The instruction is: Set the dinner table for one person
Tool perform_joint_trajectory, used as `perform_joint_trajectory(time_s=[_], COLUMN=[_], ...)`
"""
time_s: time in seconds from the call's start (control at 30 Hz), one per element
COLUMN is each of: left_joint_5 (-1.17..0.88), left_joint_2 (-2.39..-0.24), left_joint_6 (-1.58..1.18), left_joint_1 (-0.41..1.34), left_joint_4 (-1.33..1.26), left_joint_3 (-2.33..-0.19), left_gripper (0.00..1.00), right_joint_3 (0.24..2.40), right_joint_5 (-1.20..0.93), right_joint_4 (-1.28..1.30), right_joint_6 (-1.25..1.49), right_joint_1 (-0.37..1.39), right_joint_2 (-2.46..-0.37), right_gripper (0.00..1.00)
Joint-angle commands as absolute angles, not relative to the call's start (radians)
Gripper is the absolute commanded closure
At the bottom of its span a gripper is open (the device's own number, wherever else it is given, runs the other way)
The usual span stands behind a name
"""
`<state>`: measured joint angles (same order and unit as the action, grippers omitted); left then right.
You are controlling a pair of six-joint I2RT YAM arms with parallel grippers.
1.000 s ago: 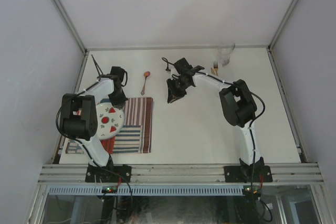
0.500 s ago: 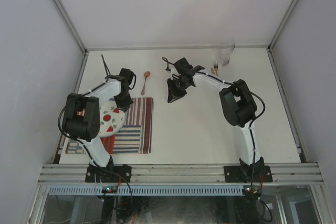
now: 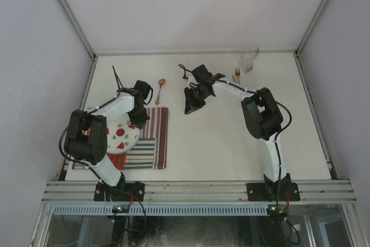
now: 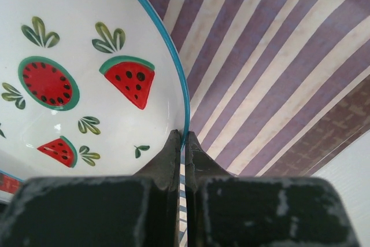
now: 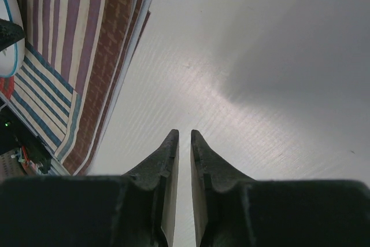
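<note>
A white plate with a teal rim and watermelon pictures rests on the red-white-blue striped placemat at the left of the dinner table. My left gripper is shut on the plate's right rim, which sits pinched between the fingertips. My right gripper hovers over bare tabletop right of the placemat. Its jaws stand a narrow slit apart with nothing between them.
A spoon lies on the table behind the placemat. A fork and a clear glass stand at the back right. Aluminium rails edge the table. The placemat's right edge shows in the right wrist view.
My left gripper closed on the plate's rim and shifted a little right and toward me, elbow swinging out. The right gripper's jaws narrowed slightly; that arm stayed put.
</note>
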<state>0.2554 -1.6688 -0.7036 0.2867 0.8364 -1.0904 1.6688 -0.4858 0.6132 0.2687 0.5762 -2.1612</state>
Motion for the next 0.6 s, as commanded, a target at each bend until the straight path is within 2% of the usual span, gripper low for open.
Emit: perform_joint_trajectory(time_s=[0.0, 0.57], left_joint_5=[0.239, 0.212], left_joint_2=[-1.616, -1.689], left_joint_6=[-0.76, -0.785], left_joint_1=[0.305, 0.381], left_joint_4=[0.85, 0.815], left_joint_3=[-1.045, -1.095], left_gripper=[1.0, 1.0], right_joint_3=[1.644, 1.595], right_joint_5=[-0.506, -0.503], right_joint_4=[0.571, 0.536], right_joint_6=[0.261, 0.279], right_joint_1=[0.576, 0.58], right_joint_2=[-2.106, -2.083], right_gripper=[0.87, 0.92])
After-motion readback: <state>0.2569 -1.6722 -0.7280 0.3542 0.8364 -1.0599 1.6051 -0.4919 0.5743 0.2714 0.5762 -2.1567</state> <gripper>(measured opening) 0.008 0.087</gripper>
